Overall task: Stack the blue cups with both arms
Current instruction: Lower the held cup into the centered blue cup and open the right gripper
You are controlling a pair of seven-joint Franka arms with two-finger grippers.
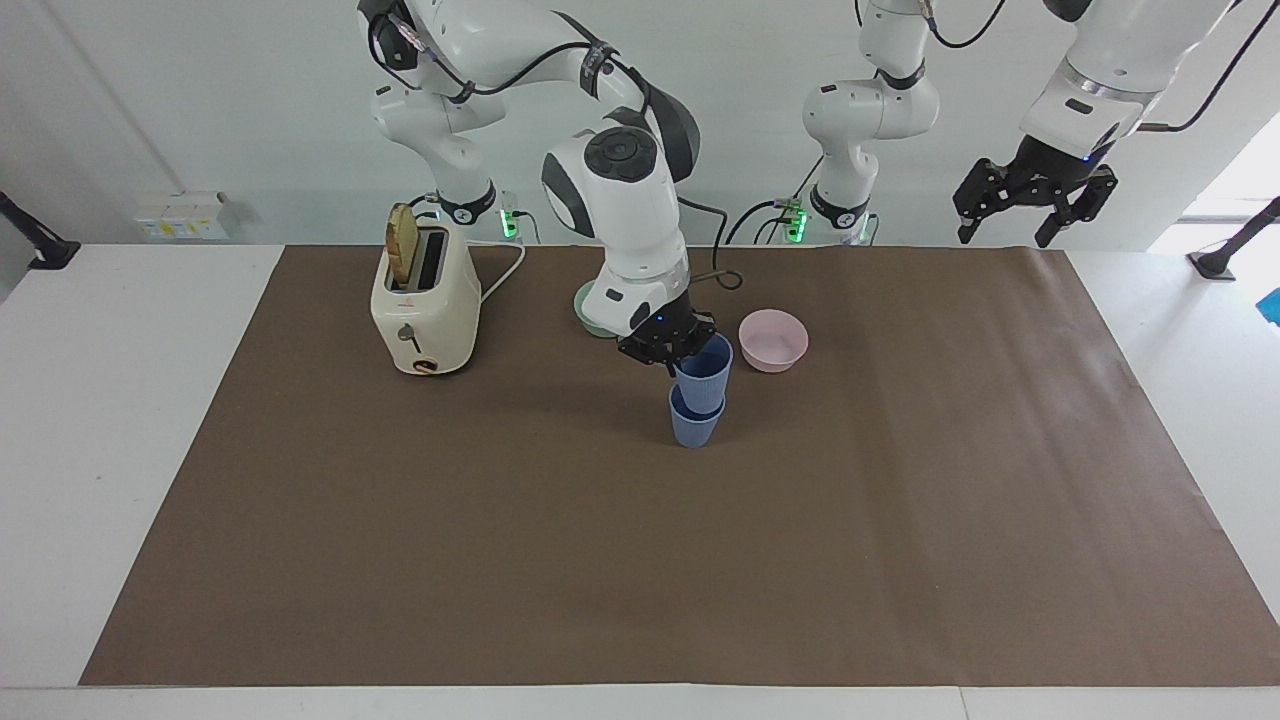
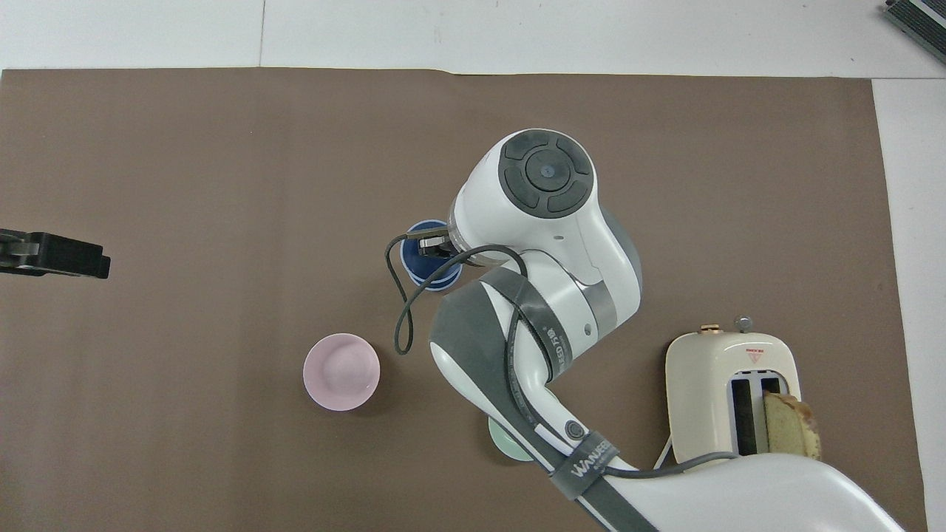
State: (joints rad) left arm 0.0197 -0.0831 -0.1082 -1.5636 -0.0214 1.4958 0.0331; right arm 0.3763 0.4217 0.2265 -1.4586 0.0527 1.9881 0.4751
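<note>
Mid-frame, the right gripper [image 1: 672,352] fingers grip the upper blue cup [image 1: 703,366] nested in the lower blue cup [image 1: 695,424] — release remains — while the left gripper [image 1: 1034,200], upper right, waits wide.

I log two blue cups [image 1: 697,400], plain matte periwinkle, one in the other, no pattern. Pink bowl [image 1: 773,339] at about 1 o'clock from them in the facing view, pale and unmarked. Pale green bowl [image 1: 585,308] at 10 o'clock, mostly hidden. Toaster [image 1: 424,300] cream, with a tan-brown slice of bread [image 1: 402,245] in it. Brown mat [image 1: 700,560] plain, over a white counter [image 1: 110,400]. Arms white with dark grey joints; right claw [image 1: 672,357] and left claw [image 1: 1035,200] black.
</note>
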